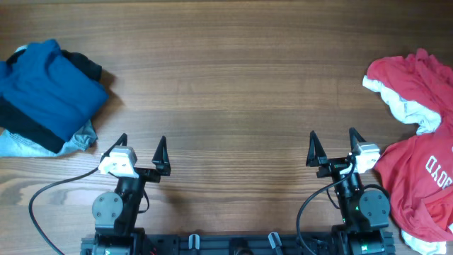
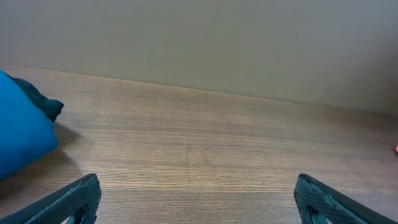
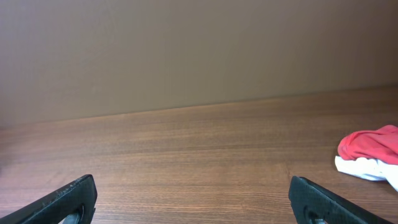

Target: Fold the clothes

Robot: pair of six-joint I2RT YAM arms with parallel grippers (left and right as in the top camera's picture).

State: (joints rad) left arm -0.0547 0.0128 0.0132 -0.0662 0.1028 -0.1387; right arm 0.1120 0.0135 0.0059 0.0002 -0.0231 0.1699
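Observation:
The red T-shirt (image 1: 417, 152) lies crumpled at the right edge of the table, with white lettering showing near the lower right and white fabric at its upper part. A corner of it shows at the right in the right wrist view (image 3: 372, 153). My right gripper (image 1: 333, 149) is open and empty, just left of the shirt, near the front edge. It also shows in its wrist view (image 3: 193, 202). My left gripper (image 1: 141, 150) is open and empty at the front left, also seen in its wrist view (image 2: 198, 199).
A pile of folded blue and dark garments (image 1: 46, 95) sits at the far left, also in the left wrist view (image 2: 22, 134). Bare wooden tabletop (image 1: 226, 85) spans the middle. A wall stands behind the table's far edge.

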